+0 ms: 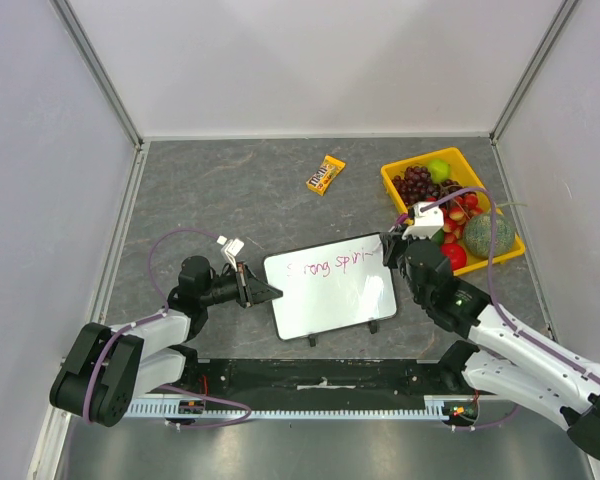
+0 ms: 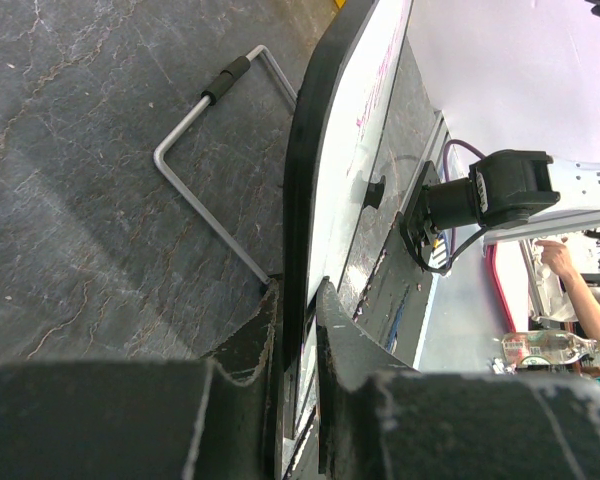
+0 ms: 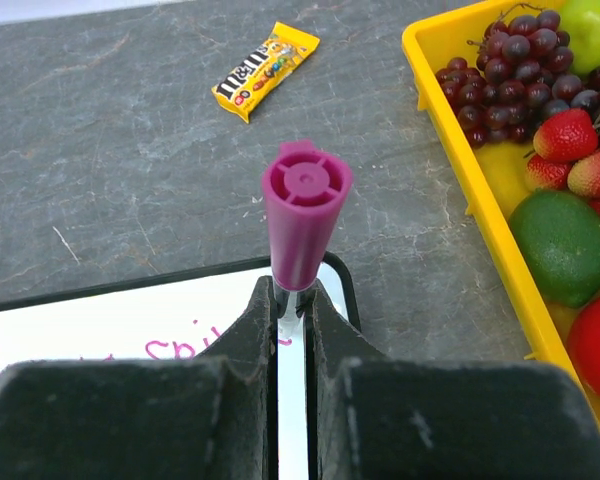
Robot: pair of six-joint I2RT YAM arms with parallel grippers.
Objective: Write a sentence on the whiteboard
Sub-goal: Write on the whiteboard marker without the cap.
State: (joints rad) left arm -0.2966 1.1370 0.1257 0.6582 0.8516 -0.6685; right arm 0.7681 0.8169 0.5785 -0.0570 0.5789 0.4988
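**Left gripper** [image 2: 298, 290]: jaws clenched on the left edge of the whiteboard [image 1: 330, 300], one finger on each face and the black rim pinched between them. From these fingertips the board runs off toward the right arm, resting on the grey table [image 1: 230, 190]. A bent wire bracket [image 2: 210, 160] with a black sleeve juts from the back of the board as its stand, just ahead of the fingers.

**Right gripper** [image 3: 293, 290]: jaws closed on a magenta marker [image 3: 303, 215] over the board's far right corner. The marker's blunt end stands clear of the fingertips; its tip is hidden.

The sentence [image 1: 325, 265], in thin pink handwriting reading roughly "S rong spiri", runs from beneath this gripper toward the left gripper. Ahead of the fingertips and to their left lies a candy packet [image 3: 265, 70]. To their right sits a yellow tray [image 3: 460, 130] of fruit.
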